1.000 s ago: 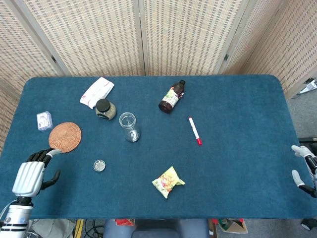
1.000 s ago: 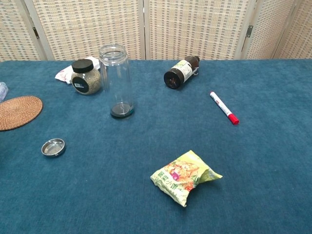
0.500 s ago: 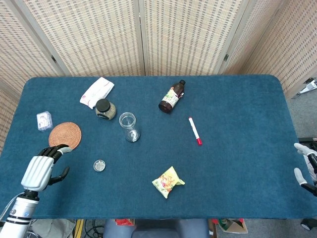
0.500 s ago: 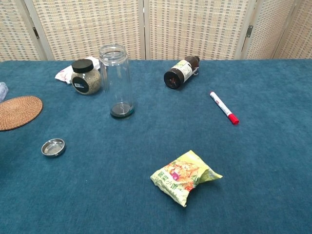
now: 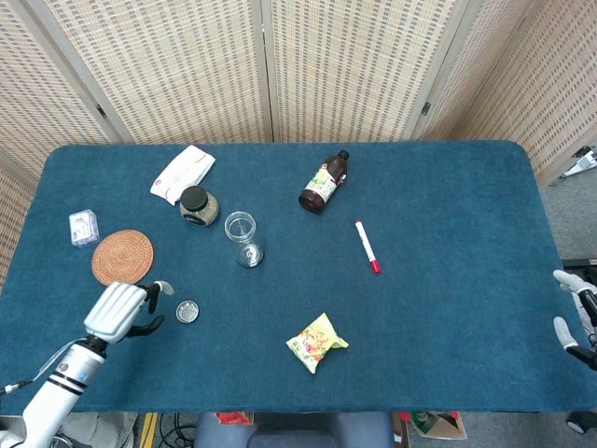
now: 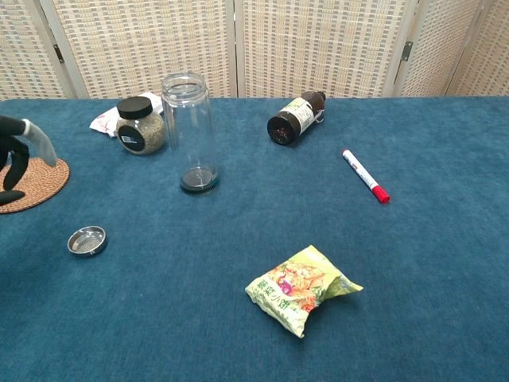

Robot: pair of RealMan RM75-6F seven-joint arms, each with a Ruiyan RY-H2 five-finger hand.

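Observation:
My left hand (image 5: 123,309) hovers over the front left of the blue table (image 5: 448,280), holding nothing, its fingers apart. It lies just left of a small metal lid (image 5: 187,312) and just below a round woven coaster (image 5: 122,256). The chest view shows only its fingers (image 6: 20,151) at the left edge, above the coaster (image 6: 36,182). An empty, lidless glass jar (image 5: 242,238) stands upright further back. My right hand (image 5: 576,320) shows at the right edge, off the table, holding nothing.
A black-lidded jar of seeds (image 5: 198,205), a white packet (image 5: 183,172) and a small clear box (image 5: 83,226) lie at the back left. A brown bottle (image 5: 323,183) lies on its side, a red-capped marker (image 5: 367,247) to its right. A yellow snack bag (image 5: 317,342) lies front centre.
My left hand has moved right and inward from the table's left edge to beside the metal lid, and now enters the chest view. The right hand has barely moved.

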